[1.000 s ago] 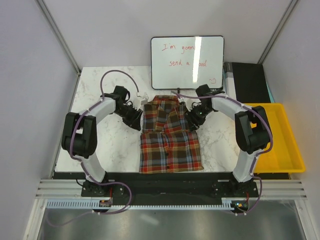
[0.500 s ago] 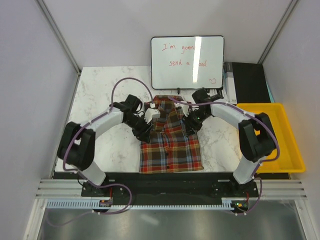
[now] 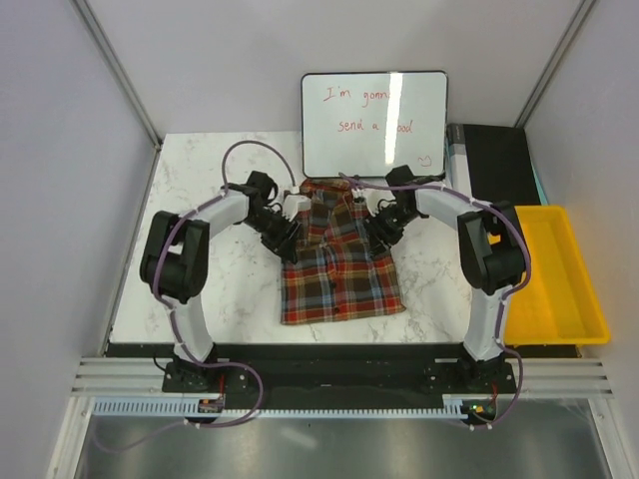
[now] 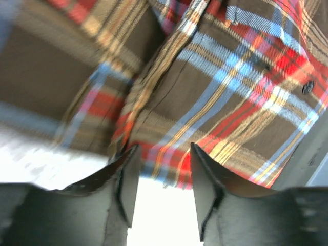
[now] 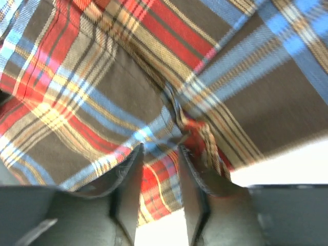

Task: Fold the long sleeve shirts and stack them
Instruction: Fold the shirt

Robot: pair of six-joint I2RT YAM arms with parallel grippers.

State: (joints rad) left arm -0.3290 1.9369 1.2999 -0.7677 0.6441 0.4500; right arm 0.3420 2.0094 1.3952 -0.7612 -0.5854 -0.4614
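Observation:
One plaid long sleeve shirt (image 3: 339, 264) in red-orange, brown and blue checks lies on the white marble table (image 3: 215, 284), collar toward the whiteboard, sleeves folded in. My left gripper (image 3: 286, 233) is at its upper left edge. In the left wrist view the fingertips (image 4: 129, 159) are apart at the shirt's edge (image 4: 215, 102), with bare table showing below. My right gripper (image 3: 377, 232) is at the upper right edge. In the right wrist view its narrow jaws are open over the plaid cloth (image 5: 160, 169). No second shirt is in view.
A whiteboard (image 3: 374, 123) with red writing stands at the table's far edge, just behind the collar. A yellow plastic bin (image 3: 559, 279) sits off the table's right side, with a black box (image 3: 499, 165) behind it.
Both grippers closed in on the shirt's upper sides. The shirt slid away from the arm bases toward the whiteboard, and its top now looks narrower.

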